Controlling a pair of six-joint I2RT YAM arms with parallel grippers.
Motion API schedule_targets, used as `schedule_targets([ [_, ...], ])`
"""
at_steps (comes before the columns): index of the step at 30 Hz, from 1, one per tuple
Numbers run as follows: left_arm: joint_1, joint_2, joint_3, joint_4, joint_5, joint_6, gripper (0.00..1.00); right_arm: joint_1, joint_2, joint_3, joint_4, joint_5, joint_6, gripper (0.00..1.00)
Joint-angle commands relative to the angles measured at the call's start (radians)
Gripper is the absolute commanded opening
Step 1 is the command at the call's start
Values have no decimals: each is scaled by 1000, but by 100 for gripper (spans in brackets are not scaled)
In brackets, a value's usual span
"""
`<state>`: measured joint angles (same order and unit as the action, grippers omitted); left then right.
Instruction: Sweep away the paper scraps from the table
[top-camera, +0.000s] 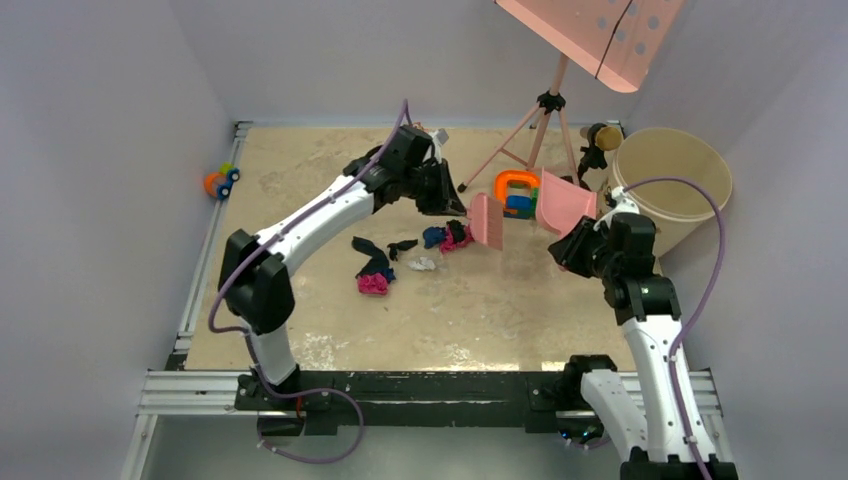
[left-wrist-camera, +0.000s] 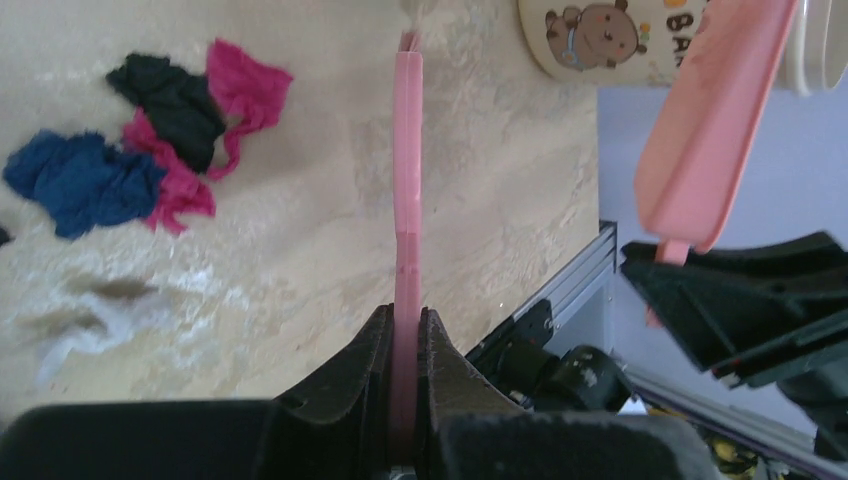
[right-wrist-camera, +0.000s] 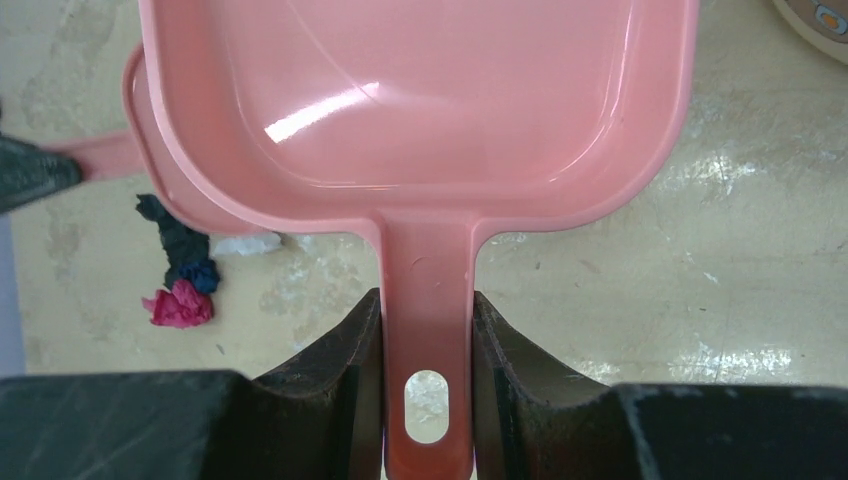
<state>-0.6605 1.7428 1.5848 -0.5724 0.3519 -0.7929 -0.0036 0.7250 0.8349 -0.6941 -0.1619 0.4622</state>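
Note left gripper (left-wrist-camera: 405, 335) clamped on flat pink plastic blade (left-wrist-camera: 407, 180), right gripper (right-wrist-camera: 425, 320) clamped on pink plastic dustpan (right-wrist-camera: 420, 100) — find crumpled multicoloured paper scraps (top-camera: 447, 236) on beige table (top-camera: 480, 300) left of blade, nearer left arm

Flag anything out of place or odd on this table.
Crumpled black, blue, pink and white paper scraps lie strewn across the beige mottled table, unswept. A small orange, blue and green toy sits alone at its left rail. The pink plastic dustpan in the right gripper is empty.
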Motion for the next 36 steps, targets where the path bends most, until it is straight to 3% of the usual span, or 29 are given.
schedule_targets([
  [1,3,130,177,90,5,-105,0,50,84,48,14,50,-52,0],
  [6,13,249,290,44,-33,-146,0,89,133,49,51,69,-44,0],
  [13,69,301,212,28,-77,-278,0,122,180,85,52,95,-61,0],
  [29,100,43,40,-380,-477,-180,0,395,381,171,78,277,1,0],
  [32,108,-31,-2,-394,-490,-156,0,431,419,189,72,311,-2,0],
  [36,108,-95,-27,-307,-386,-64,0,499,499,224,42,382,-15,0],
])
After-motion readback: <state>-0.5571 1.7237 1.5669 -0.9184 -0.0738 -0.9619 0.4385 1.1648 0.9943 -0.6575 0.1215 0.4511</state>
